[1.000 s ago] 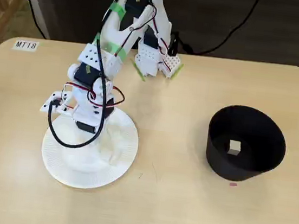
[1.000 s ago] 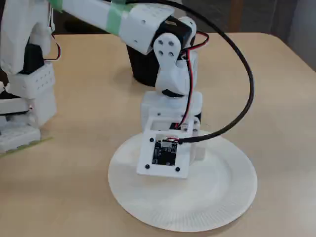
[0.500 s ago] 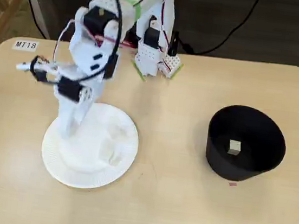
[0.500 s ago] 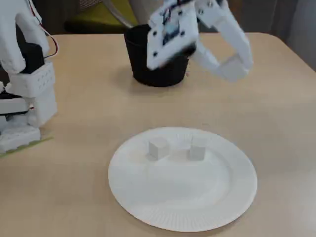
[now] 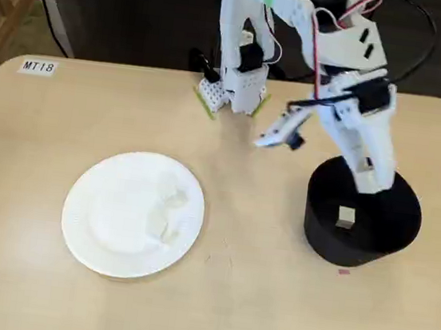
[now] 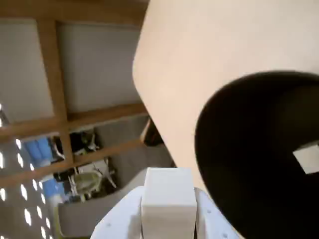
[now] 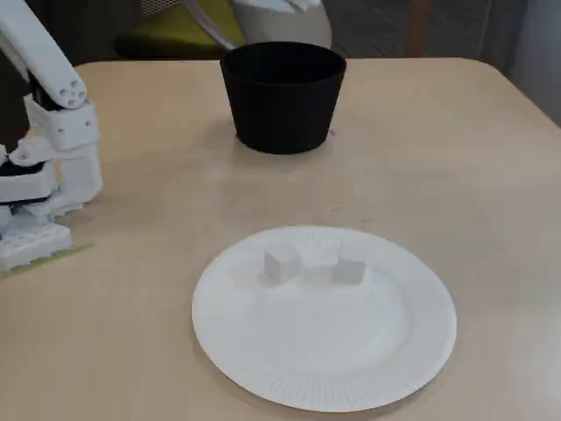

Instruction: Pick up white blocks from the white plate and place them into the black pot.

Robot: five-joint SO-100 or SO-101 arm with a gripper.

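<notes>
My gripper (image 5: 375, 181) hangs over the back rim of the black pot (image 5: 321, 235). In the wrist view the gripper (image 6: 168, 205) is shut on a white block (image 6: 168, 191), with the black pot (image 6: 249, 164) just below and to the right. One white block (image 5: 346, 217) lies on the pot's floor, and the wrist view shows this block (image 6: 308, 158) too. On the white plate (image 7: 351, 395) rest two white blocks (image 7: 281, 264) (image 7: 349, 270). In the fixed view from above they show faintly on the white plate (image 5: 75, 232), at its right side.
The arm's base (image 5: 234, 90) stands at the table's back edge, and shows at the left in the low fixed view as well (image 7: 44, 175). A label reading MT18 (image 5: 38, 66) is at the back left corner. A small pink mark (image 5: 343, 270) lies in front of the pot.
The gripper rose from the plate with a block and swung right to above the pot. Two blocks stay on the plate.
</notes>
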